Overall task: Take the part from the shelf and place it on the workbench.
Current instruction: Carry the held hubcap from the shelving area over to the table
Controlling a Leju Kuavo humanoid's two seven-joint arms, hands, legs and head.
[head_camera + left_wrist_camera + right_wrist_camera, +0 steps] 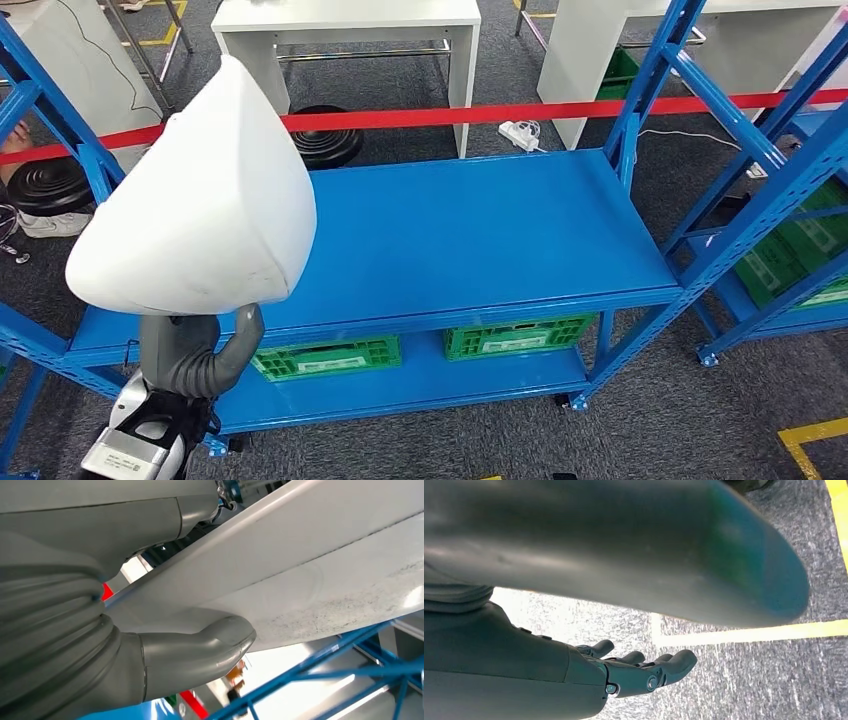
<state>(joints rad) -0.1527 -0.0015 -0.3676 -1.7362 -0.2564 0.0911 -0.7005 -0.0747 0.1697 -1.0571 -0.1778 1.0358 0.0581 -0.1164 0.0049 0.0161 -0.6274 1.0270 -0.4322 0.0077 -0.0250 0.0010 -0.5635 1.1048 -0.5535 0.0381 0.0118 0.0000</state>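
Left hand [195, 350] clamped on the white part [200, 200], held up clear above the blue shelf [480, 230]. Pick looks done; carry to workbench and placing remain. Right hand [644, 672] hangs empty over the floor, fingers loosely apart.

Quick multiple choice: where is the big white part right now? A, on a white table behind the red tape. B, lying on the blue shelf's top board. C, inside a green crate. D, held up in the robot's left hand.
D: the white part sits raised in the left hand, whose thumb presses its underside, above the blue shelf.
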